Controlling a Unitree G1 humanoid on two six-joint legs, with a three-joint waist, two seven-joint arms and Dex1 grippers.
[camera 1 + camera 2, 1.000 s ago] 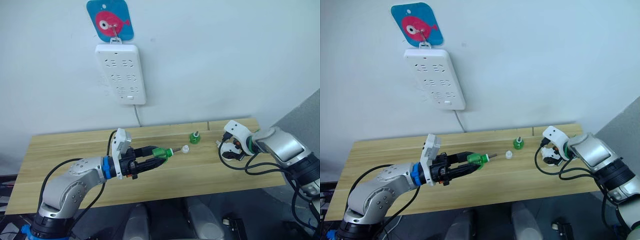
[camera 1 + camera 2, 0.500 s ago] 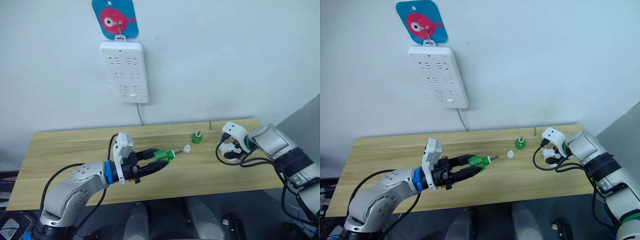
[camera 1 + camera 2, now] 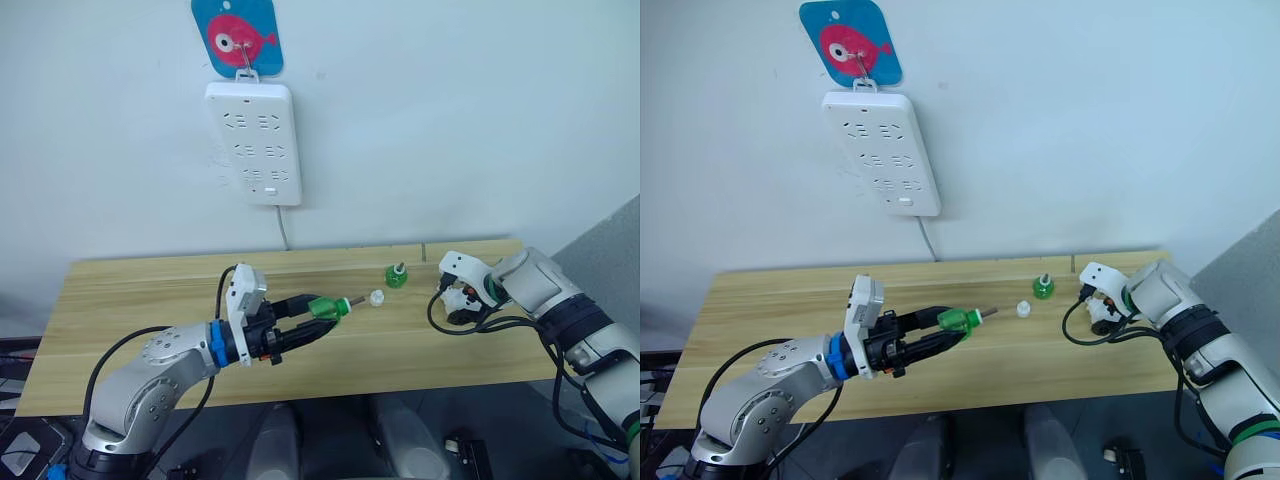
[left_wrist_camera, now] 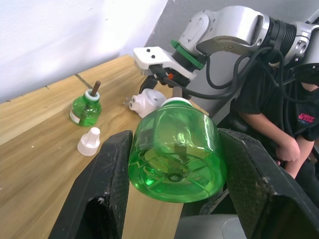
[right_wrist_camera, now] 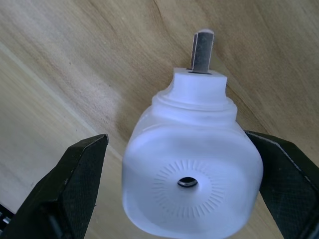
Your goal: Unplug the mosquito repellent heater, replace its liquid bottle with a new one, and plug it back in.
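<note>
Gripping the new green bottle (image 4: 175,149) clear of the bench (image 3: 130,300), the left pincer (image 3: 318,313) is needing to mate it with the mosquito repellent heater (image 5: 192,181) sitting between the right pincer's (image 5: 189,194) open fingers.

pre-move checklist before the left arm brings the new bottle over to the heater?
1. Green bottle clamped in the left gripper: ok.
2. Bottle's wick end bare, white cap off on the table: ok.
3. Mosquito repellent heater unplugged, prongs free: ok.
4. Right gripper firmly gripping the heater: not ok, the fingers flank it with gaps.
5. Other green bottle clear of the heater: ok.
6. Heater's socket facing the bottle: not ok.
</note>
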